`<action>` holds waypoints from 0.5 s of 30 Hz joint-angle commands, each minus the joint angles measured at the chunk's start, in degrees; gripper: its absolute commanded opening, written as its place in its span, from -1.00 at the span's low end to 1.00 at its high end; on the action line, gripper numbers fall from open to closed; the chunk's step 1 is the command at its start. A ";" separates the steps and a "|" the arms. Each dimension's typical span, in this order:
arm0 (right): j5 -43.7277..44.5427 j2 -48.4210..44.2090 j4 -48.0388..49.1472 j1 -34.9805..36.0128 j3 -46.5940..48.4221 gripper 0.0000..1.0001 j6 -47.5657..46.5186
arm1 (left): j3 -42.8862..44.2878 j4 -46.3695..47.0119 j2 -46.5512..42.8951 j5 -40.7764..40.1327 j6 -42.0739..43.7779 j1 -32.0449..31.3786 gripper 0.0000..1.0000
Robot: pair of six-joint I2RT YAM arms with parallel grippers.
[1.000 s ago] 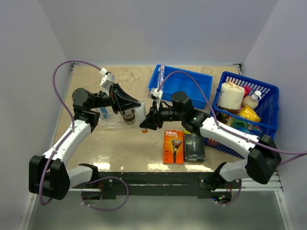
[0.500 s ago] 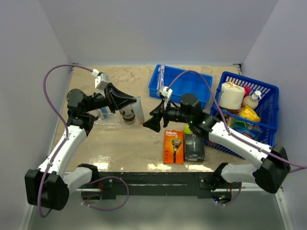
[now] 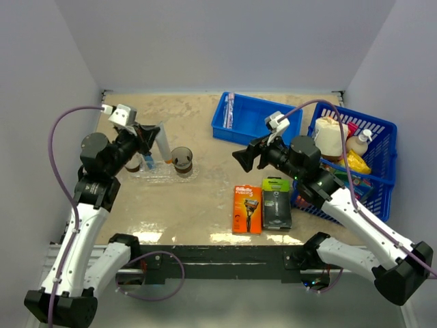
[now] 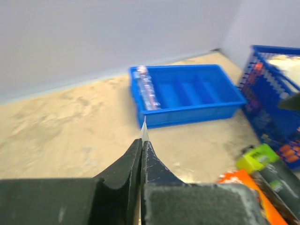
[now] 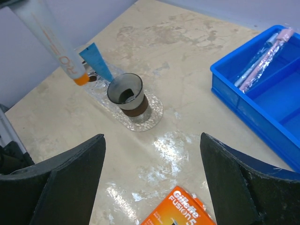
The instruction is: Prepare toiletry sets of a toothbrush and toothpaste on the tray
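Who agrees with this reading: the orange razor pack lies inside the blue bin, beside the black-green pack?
Not right. The orange razor pack lies on the table, outside the blue bin, beside the black-green pack. The top external view shows it.

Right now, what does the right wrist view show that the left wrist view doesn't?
Only right wrist: the clear tray with a brown-banded cup on it, and a white orange-capped tube near it. Only left wrist: the blue lattice basket and the green razor pack. Both: the blue bin holding toothbrush packs, and the orange razor pack.
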 commanded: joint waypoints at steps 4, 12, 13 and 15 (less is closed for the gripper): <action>5.23 -3.07 1.74 -0.08 -2.79 0.69 0.49 | 4.26 -9.15 -3.12 -24.41 4.67 0.45 -1.00; 5.85 -4.92 1.82 -0.08 -4.02 0.69 1.02 | 0.48 -3.36 -1.28 -27.85 4.41 0.36 -1.00; 5.76 -5.01 1.91 -0.08 -4.11 0.69 1.11 | 0.22 -2.48 -1.01 -27.50 4.41 0.45 -1.00; 5.76 -4.92 1.82 -0.08 -4.20 0.69 1.02 | -0.05 -0.46 0.04 -26.80 4.41 0.45 -1.00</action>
